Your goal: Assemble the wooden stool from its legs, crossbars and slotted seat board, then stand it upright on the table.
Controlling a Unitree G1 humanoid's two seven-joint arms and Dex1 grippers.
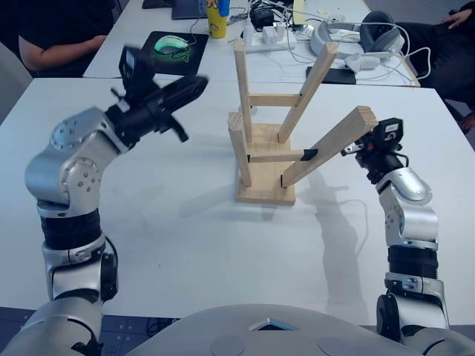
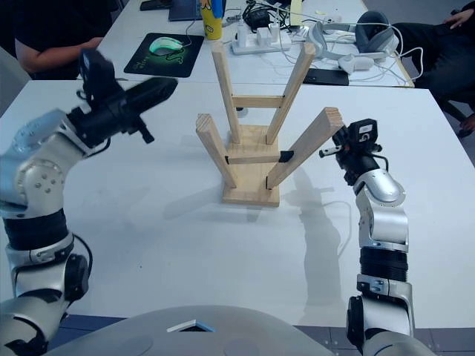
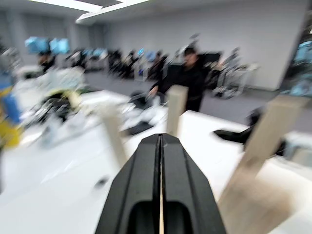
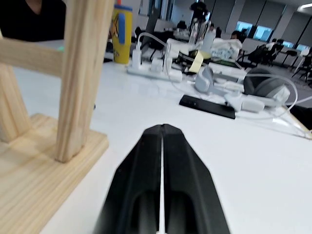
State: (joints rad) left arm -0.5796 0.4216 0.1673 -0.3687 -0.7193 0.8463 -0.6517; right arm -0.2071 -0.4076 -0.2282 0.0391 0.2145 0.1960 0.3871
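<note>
As the seat board [image 1: 267, 194] lies flat, legs [image 1: 243, 74] rise; seemingly splayed.

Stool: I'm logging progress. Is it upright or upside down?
Upside down: the stool rests on its seat board, flat on the table, with its legs pointing up.

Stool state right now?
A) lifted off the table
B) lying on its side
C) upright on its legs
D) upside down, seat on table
D: the seat board lies flat on the table and the legs point up.
</note>
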